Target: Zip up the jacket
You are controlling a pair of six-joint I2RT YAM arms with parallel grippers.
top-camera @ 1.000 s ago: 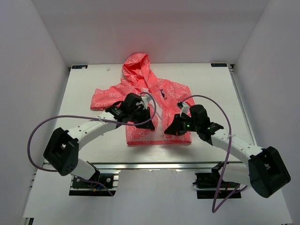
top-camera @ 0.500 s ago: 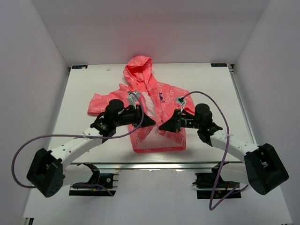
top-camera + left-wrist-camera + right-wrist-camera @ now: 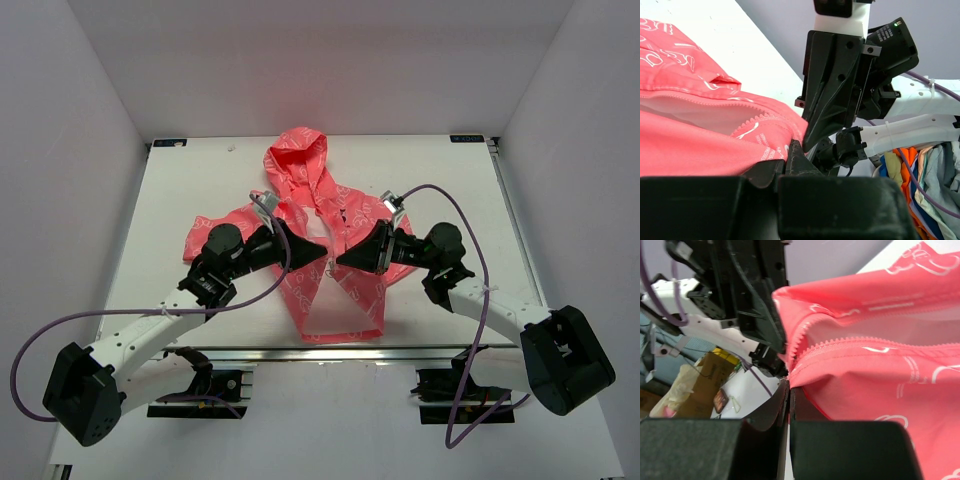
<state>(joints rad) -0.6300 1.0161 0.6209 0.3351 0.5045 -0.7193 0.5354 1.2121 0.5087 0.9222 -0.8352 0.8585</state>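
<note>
White table point(image 3: 455, 185), thin coral jacket point(image 3: 298, 165)

White counter point(image 3: 180, 200), boxed on three sides by plain white walls: back wall point(image 3: 320, 70), left wall point(image 3: 60, 200), right wall point(image 3: 590, 150). Aluminium rail point(image 3: 330, 353) along near edge. Small dark tabs point(image 3: 167, 143) at both back corners. Light even, shadows soft. Left wrist view: grey-violet wall behind, heap of mixed-colour cloth point(image 3: 935, 190) low right. Right wrist view: brown cardboard box point(image 3: 705, 372) beyond counter, blurred.
</note>
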